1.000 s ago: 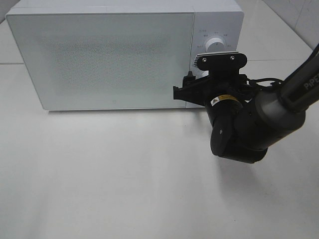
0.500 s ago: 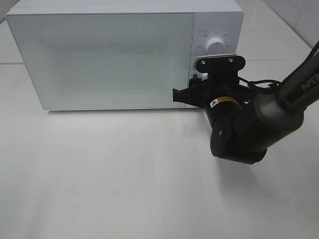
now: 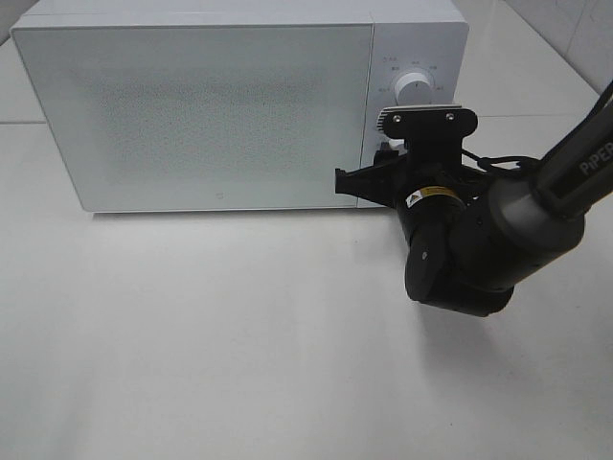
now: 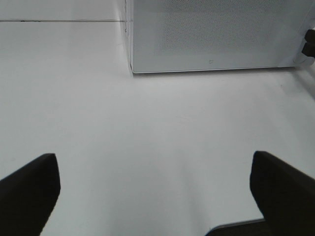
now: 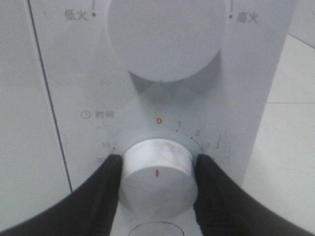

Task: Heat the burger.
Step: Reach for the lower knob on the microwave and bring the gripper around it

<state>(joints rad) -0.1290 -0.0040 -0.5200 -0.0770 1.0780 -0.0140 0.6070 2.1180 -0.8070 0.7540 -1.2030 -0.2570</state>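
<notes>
Arm [image 3: 578,169]: "PiPER" | timer knob [image 5: 156,191]: mark at 0 | right end effector [image 5: 156,169]: gripping knob

Exterior high: above, looking down on microwave [image 3: 220,105] front and table [image 3: 239,364]. Left wrist: raised, well back, facing same door [image 4: 211,34]. Right wrist: very close on timer knob [image 5: 156,182]; upper knob [image 5: 165,39] probably the one exterior shows.

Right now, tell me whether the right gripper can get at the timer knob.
Likely yes: the right gripper has fingers either side of the timer knob, apparently touching it, nothing between.
</notes>
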